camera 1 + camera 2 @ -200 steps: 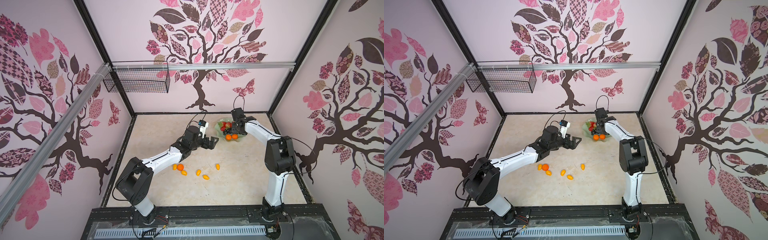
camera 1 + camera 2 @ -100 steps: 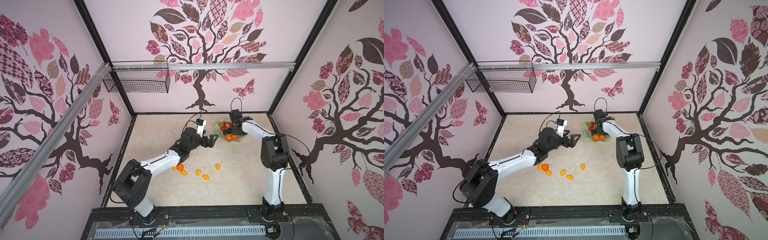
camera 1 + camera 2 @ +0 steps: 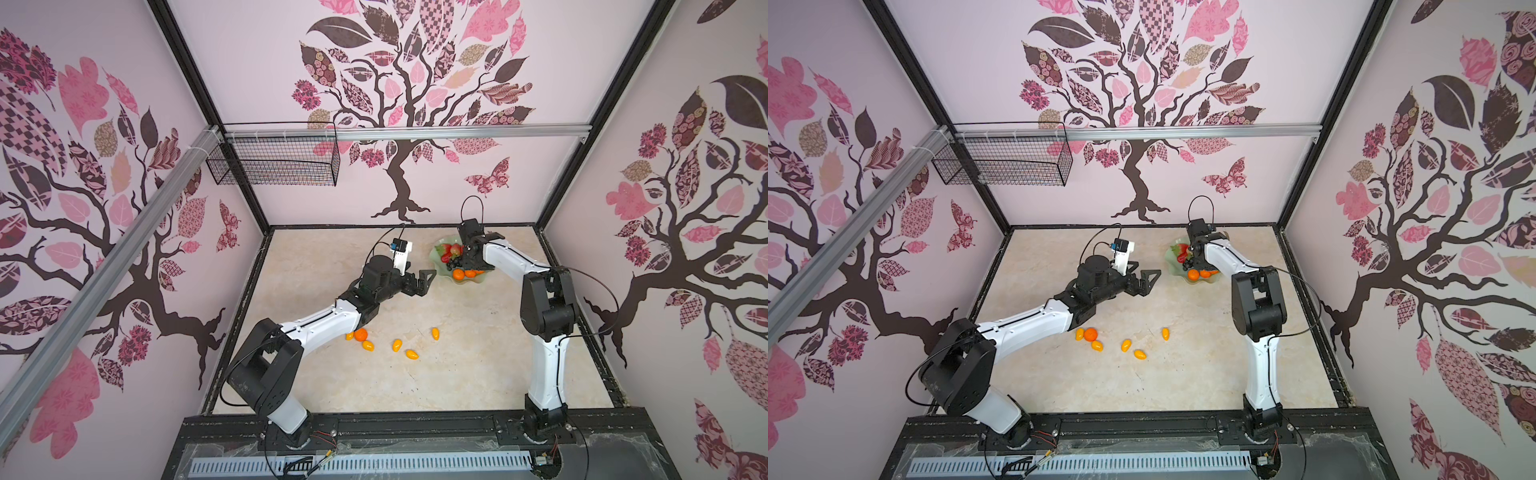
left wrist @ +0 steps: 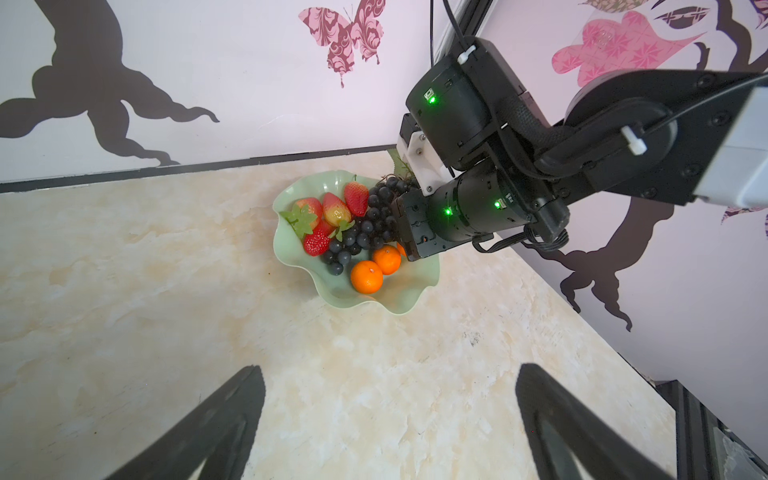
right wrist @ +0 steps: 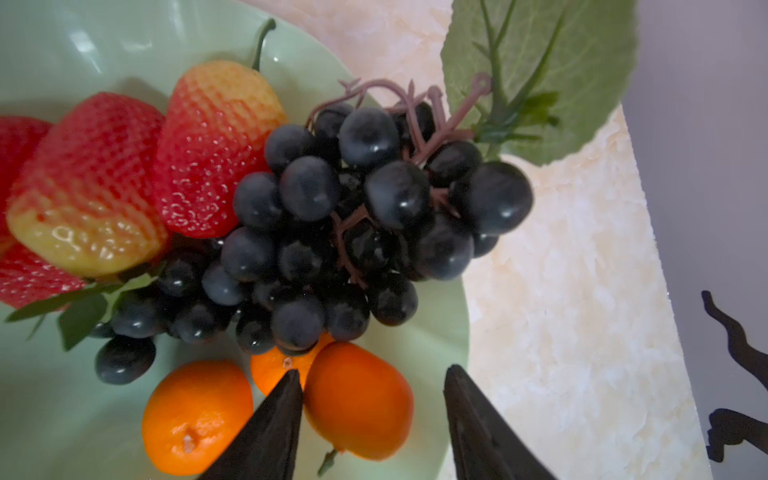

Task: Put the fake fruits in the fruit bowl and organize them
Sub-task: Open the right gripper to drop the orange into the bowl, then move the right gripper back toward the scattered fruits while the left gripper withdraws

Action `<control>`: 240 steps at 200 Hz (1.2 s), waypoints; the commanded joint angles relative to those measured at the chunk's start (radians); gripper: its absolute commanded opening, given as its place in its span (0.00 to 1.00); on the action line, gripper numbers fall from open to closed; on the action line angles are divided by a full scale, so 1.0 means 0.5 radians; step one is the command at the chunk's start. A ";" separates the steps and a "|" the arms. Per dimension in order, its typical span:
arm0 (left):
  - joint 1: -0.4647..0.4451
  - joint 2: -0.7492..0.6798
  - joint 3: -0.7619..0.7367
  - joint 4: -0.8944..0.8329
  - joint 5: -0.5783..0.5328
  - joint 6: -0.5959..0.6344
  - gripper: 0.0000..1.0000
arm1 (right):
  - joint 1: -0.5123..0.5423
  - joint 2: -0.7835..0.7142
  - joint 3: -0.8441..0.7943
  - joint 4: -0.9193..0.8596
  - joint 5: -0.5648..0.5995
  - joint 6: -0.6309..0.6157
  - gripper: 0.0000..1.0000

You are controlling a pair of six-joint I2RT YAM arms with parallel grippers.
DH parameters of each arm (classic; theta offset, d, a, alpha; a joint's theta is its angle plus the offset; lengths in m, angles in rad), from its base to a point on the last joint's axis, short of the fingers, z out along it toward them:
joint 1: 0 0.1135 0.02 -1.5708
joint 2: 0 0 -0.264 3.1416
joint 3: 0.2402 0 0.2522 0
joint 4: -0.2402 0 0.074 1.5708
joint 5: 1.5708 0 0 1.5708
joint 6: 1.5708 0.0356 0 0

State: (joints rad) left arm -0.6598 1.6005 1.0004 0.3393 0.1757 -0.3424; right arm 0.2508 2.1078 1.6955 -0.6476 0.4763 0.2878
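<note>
The pale green fruit bowl [image 3: 473,281] [image 3: 1204,281] [image 4: 399,291] [image 5: 83,50] stands at the back right. It holds red strawberries [image 4: 332,208] [image 5: 208,149], a dark grape bunch [image 4: 370,228] [image 5: 332,216] and two tangerines [image 4: 366,276] [image 5: 195,415]. My right gripper [image 3: 467,266] [image 5: 372,370] is down in the bowl and open. An oval orange kumquat [image 5: 357,399] lies between its fingers, with a gap on one side. My left gripper [image 3: 419,280] [image 3: 1146,280] [image 4: 389,368] hangs open and empty above the table, left of the bowl. One tangerine [image 3: 360,334] and several kumquats [image 3: 397,344] lie mid-table.
A black wire basket [image 3: 274,160] hangs on the back wall rail at the upper left. The booth's walls close the table in on three sides. The grape leaf [image 5: 540,75] sticks out over the bowl's rim toward the back wall.
My right gripper's jaws have widened around the kumquat in the bowl, and its elbow has swung slightly left. The left arm has barely moved.
</note>
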 commanded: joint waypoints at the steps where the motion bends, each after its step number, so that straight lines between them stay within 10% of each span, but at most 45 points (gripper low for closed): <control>1: 0.003 -0.060 0.024 -0.040 -0.031 0.031 0.99 | -0.014 -0.004 0.073 -0.049 -0.013 0.013 0.59; 72: 0.128 -0.142 0.163 -0.395 -0.122 0.067 0.99 | 0.026 -0.422 -0.263 0.203 -0.378 -0.030 0.64; 189: 0.391 -0.273 0.387 -1.040 -0.389 0.161 0.99 | 0.721 -0.758 -0.645 0.543 -0.572 0.283 0.78; 240: 0.642 -0.249 0.535 -1.307 -0.208 -0.045 0.99 | 0.849 -0.774 -0.815 0.871 -1.147 0.346 0.81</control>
State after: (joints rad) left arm -0.4000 1.4895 1.2060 -0.2382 0.0231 -0.3122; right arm 0.6624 1.7741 1.3327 -0.3267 0.0662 0.4274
